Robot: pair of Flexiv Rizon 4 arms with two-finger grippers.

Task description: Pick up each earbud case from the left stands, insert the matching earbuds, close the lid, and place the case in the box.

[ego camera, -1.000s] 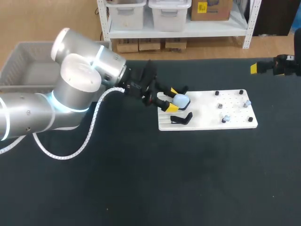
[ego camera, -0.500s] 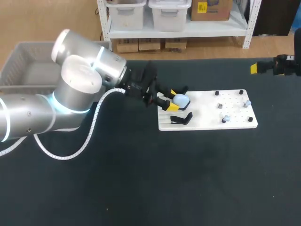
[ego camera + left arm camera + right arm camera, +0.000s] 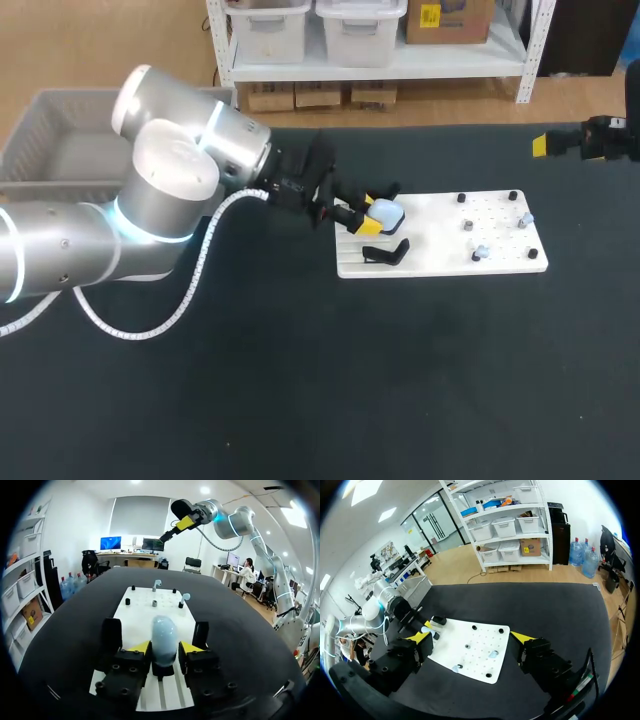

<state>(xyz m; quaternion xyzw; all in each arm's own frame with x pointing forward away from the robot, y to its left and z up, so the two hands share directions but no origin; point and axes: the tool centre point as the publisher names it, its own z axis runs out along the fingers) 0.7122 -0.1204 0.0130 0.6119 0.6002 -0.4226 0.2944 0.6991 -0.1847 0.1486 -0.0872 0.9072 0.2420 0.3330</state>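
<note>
Black table, matte; evenly lit

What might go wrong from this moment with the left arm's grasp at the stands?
The left gripper pinches only the lower part of the rounded pale blue earbud case, so the case might slip or tilt on lifting. If the case sits tight in its black stand, pulling may drag the white pegboard along. The empty second black stand lies close beside the gripper, so a sideways exit could knock it.
</note>
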